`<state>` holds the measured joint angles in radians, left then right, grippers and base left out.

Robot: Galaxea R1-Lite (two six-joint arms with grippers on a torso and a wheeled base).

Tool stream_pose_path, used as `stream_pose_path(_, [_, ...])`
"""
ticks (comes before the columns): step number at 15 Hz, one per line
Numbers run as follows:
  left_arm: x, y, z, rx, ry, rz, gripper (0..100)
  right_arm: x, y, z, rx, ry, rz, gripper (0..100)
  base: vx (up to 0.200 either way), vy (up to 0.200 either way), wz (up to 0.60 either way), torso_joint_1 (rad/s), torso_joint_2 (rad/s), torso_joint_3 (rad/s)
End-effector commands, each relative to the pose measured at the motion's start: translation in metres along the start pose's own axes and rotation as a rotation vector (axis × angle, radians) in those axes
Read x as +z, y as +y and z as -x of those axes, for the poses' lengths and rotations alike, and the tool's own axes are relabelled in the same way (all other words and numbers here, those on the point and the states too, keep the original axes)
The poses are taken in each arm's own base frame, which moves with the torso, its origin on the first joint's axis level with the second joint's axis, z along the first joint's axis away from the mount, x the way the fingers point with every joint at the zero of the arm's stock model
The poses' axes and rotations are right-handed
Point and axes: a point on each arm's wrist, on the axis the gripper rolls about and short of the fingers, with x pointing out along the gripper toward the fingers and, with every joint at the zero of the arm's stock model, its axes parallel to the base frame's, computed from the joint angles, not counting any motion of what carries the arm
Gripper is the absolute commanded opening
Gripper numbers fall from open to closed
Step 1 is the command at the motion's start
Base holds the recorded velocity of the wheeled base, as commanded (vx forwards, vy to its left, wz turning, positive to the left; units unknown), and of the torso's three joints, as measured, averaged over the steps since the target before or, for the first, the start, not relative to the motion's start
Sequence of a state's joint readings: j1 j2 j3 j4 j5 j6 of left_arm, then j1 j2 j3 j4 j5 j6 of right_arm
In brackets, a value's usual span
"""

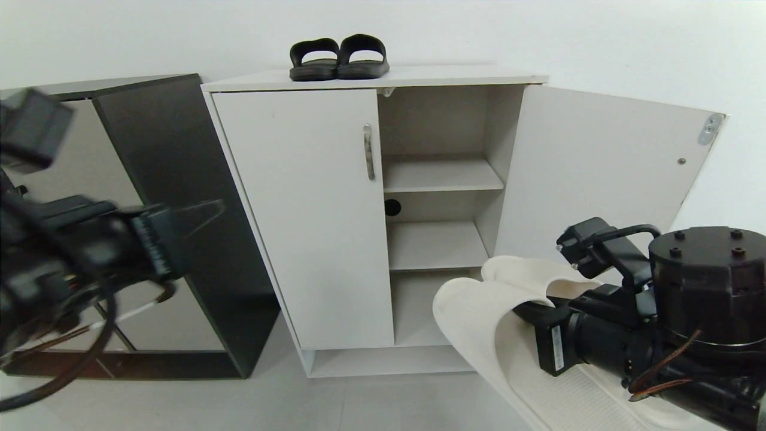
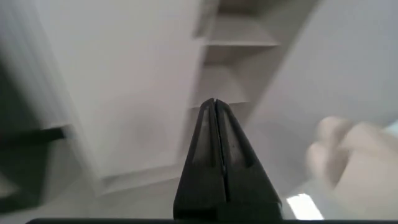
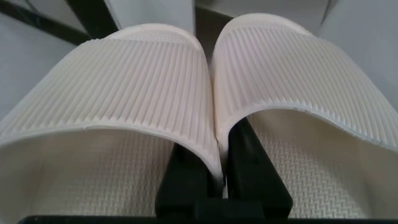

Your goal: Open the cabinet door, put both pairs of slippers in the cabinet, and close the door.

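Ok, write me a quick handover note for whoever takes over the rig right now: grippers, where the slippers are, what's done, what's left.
Left gripper: shut, empty, off to the left of the cabinet.
Right gripper: shut on the cream slippers, pinching both straps together, low in front of the open compartment.
Black slippers: side by side on the cabinet top.
Done: right door open; left door closed.
To do: put both pairs on the shelves, then close the door.
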<state>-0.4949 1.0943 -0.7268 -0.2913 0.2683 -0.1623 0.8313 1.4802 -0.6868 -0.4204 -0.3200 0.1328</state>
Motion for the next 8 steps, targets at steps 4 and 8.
stream_pose_path(4, [-0.144, 0.066, 0.143, 0.537, -0.011, -0.110, 0, -0.013, 0.001, -0.017, -0.019, 0.066, 0.021, 0, 0.000, 0.000, 0.00, 0.000, 0.00, 0.000])
stream_pose_path(8, [-0.189, 0.068, 0.153, 0.606, -0.026, -0.091, 0, -0.017, 0.003, -0.022, -0.020, 0.086, 0.028, 0, 0.000, 0.000, 0.00, 0.000, 0.00, 0.000])
